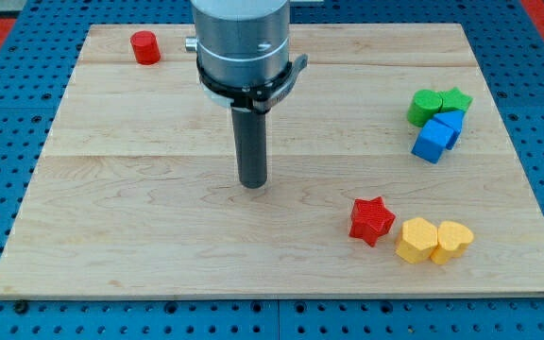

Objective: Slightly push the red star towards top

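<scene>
The red star [371,220] lies on the wooden board [140,217] at the view's lower right, just left of two yellow blocks. My tip [253,184] rests on the board near the middle, well to the left of the red star and a little above it. The tip touches no block.
A yellow hexagon-like block [416,239] and a yellow heart block [453,240] sit right of the star. A red cylinder [144,47] stands at the top left. Two green blocks [427,104] [457,99] and two blue blocks [432,140] [451,124] cluster at the right.
</scene>
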You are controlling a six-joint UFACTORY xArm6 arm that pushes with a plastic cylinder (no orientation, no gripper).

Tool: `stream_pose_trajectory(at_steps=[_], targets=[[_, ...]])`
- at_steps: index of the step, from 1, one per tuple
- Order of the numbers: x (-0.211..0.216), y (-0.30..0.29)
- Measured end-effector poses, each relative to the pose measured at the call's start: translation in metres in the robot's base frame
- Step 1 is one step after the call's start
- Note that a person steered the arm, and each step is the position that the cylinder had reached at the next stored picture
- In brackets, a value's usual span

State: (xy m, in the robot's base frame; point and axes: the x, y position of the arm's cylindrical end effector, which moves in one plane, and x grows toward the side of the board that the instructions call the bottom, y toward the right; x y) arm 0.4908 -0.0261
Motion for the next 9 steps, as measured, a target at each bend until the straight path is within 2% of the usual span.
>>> stream_pose_trajectory(at_steps=[1,2,3,5,7,8,9], targets=[[0.069,0.0],[0.097,0.001],[0.117,0.033],[0.095,0.112],[0.093,0.112],[0.07,0.111],[0.022,0.106]])
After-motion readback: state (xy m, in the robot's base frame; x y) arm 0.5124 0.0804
